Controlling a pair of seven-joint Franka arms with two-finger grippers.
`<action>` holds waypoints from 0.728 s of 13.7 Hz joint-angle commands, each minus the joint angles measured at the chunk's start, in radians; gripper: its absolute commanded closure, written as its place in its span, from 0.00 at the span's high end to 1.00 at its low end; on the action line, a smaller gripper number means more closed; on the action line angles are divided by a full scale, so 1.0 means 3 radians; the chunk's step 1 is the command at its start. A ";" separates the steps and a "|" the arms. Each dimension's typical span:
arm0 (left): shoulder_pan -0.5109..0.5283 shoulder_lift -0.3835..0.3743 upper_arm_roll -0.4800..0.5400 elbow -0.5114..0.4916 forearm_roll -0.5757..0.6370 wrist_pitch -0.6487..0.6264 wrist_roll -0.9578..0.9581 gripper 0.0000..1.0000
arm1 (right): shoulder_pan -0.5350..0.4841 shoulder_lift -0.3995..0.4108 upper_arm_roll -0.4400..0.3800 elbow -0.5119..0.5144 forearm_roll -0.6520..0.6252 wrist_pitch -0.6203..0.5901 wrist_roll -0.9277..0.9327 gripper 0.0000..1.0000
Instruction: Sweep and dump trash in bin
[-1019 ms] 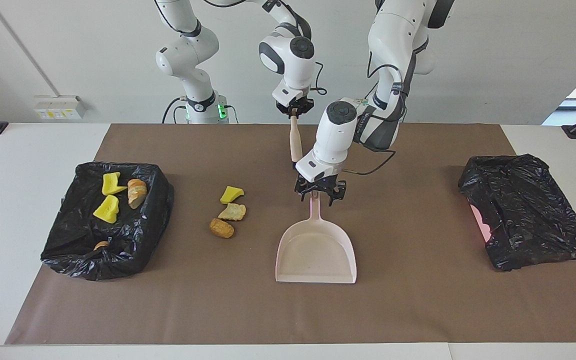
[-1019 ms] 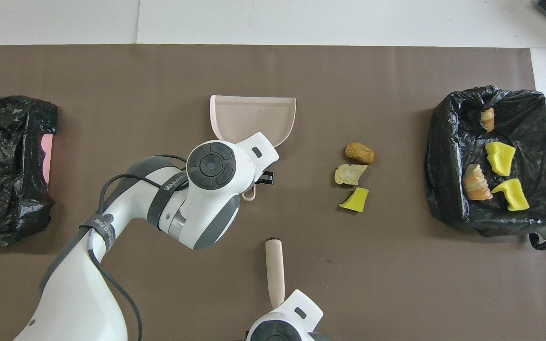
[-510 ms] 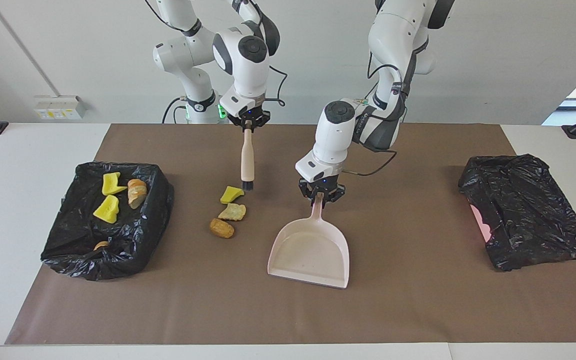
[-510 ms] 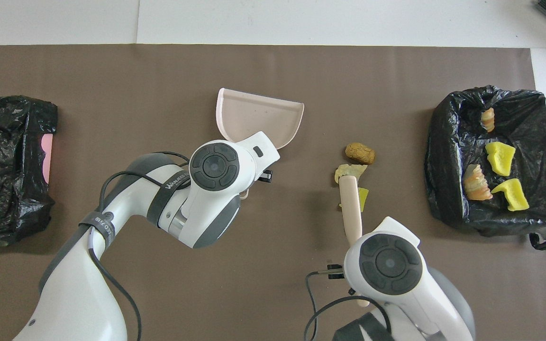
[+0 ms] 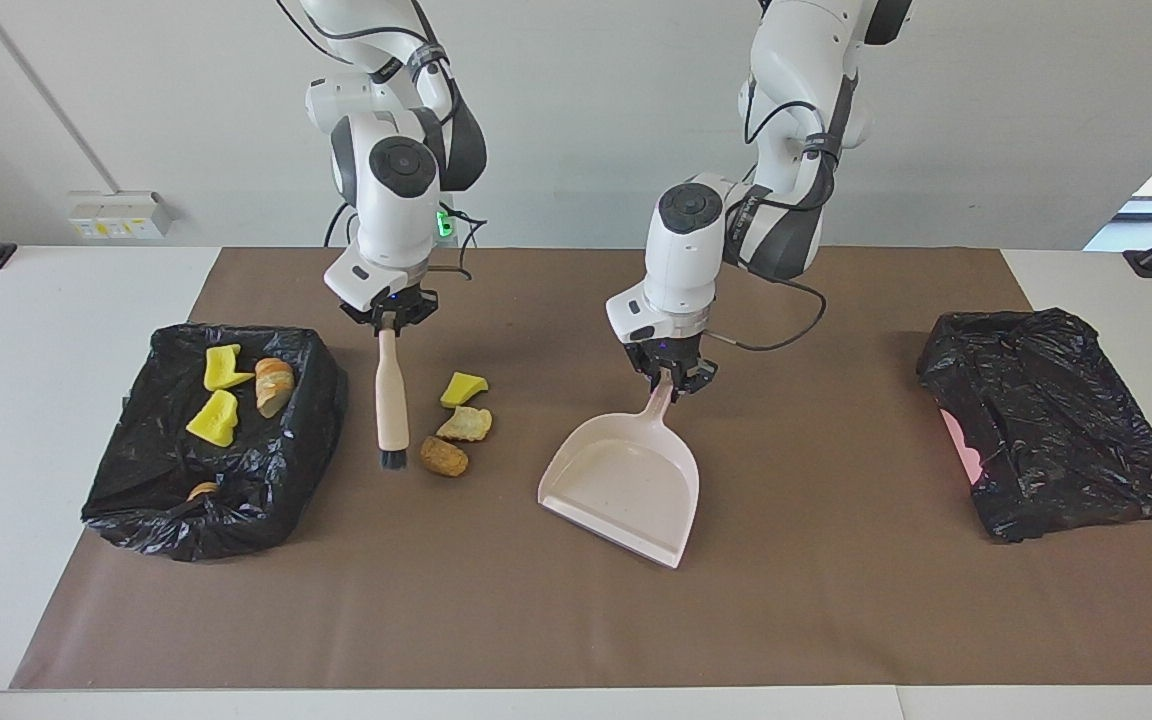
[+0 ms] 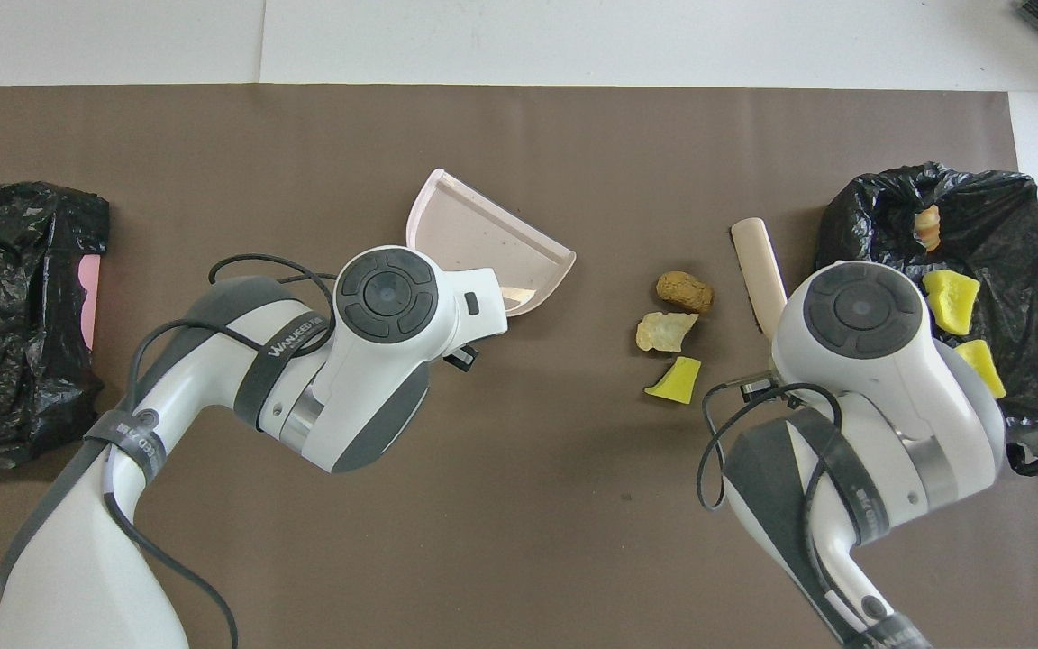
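Observation:
Three scraps of trash lie together on the brown mat: a yellow chunk (image 5: 462, 388) (image 6: 676, 380), a tan lump (image 5: 465, 424) (image 6: 664, 331) and a brown lump (image 5: 444, 456) (image 6: 685, 291). My right gripper (image 5: 388, 318) is shut on the handle of a brush (image 5: 393, 405) (image 6: 758, 270). The brush hangs bristles down between the scraps and the black-lined bin (image 5: 136, 500) (image 6: 1024, 234). My left gripper (image 5: 673, 385) is shut on the handle of the pale pink dustpan (image 5: 626, 485) (image 6: 474, 239), whose mouth is angled toward the scraps. In the overhead view both grippers are hidden under their wrists.
The bin holds several scraps, among them yellow chunks (image 5: 214, 418) and a bread lump (image 5: 274, 385). A second black bag (image 5: 1056, 420) (image 6: 14, 306) with a pink patch showing lies at the left arm's end of the table.
My left gripper closed on the dustpan handle and swung the pan's mouth toward the scraps. My right arm carried the brush from the middle to between the scraps and the bin.

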 commanded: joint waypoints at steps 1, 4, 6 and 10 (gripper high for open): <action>0.0051 -0.0090 -0.0013 -0.0033 0.0056 -0.0279 0.0644 0.00 | -0.0059 0.0381 0.0054 0.0202 -0.0385 0.0166 -0.0067 0.00; 0.0092 -0.0152 -0.0013 -0.0074 0.0051 -0.0622 0.1553 0.00 | -0.0028 0.0509 0.0064 0.0141 -0.0469 0.0172 -0.0082 0.00; 0.0071 -0.0274 -0.0008 -0.0277 0.0056 -0.0602 0.1730 0.00 | 0.0079 0.0575 0.0074 0.0070 -0.0367 0.0151 -0.0082 0.00; 0.0025 -0.0392 -0.0018 -0.0544 0.0061 -0.0332 0.1761 0.00 | 0.0309 0.0647 0.0074 0.0074 0.0215 0.0161 -0.0082 0.00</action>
